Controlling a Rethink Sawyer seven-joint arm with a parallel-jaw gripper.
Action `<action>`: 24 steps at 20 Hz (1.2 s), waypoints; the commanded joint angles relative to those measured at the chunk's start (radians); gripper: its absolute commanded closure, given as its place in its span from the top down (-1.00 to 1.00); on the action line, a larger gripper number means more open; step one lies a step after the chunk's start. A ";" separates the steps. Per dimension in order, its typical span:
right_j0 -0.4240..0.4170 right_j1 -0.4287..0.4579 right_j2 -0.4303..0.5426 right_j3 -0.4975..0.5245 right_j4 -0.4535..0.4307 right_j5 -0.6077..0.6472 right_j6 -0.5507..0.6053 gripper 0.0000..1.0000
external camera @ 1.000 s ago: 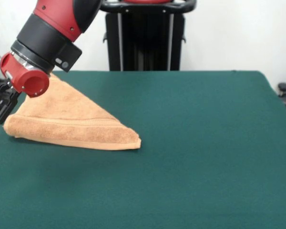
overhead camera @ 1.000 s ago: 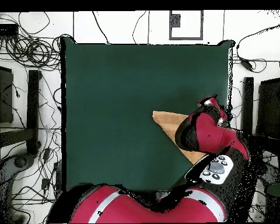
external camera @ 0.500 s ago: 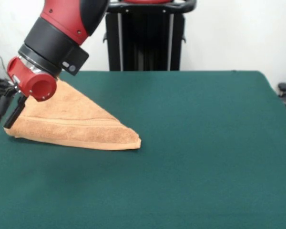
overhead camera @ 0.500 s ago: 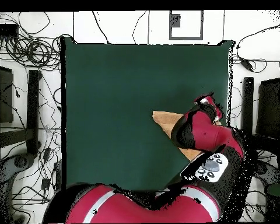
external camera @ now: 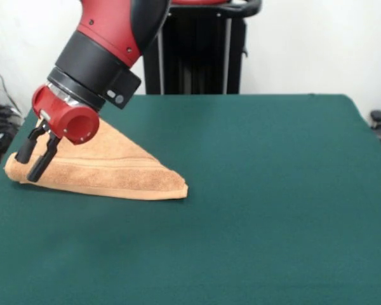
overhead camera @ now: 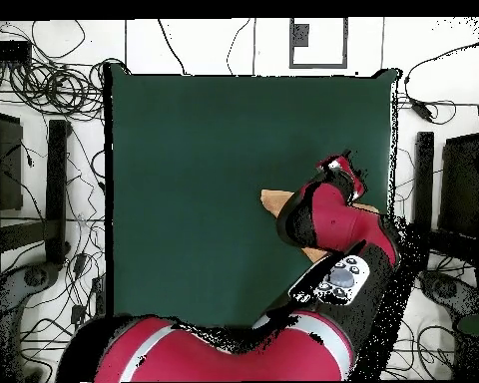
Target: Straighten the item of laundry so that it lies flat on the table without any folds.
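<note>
Orange towel (external camera: pixel 108 166) folded into a triangle on the green table (external camera: pixel 273 210), gripper (external camera: pixel 32 159) over the towel's outer corner, fingers wide apart, holding nothing.

The orange-tan towel (external camera: pixel 108 168) lies folded into a triangle on the left part of the green table (external camera: pixel 273 203), its long folded edge toward the camera and one point reaching to the right. The red and black arm (external camera: pixel 105 57) slants down from the top over the towel's left end. Its gripper (external camera: pixel 35 159) hangs there with two black fingers (external camera: pixel 43 162) wide open, empty, their tips at the towel's left corner.
</note>
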 commanded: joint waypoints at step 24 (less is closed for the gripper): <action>0.128 0.105 -0.086 0.073 0.049 0.259 -0.009 1.00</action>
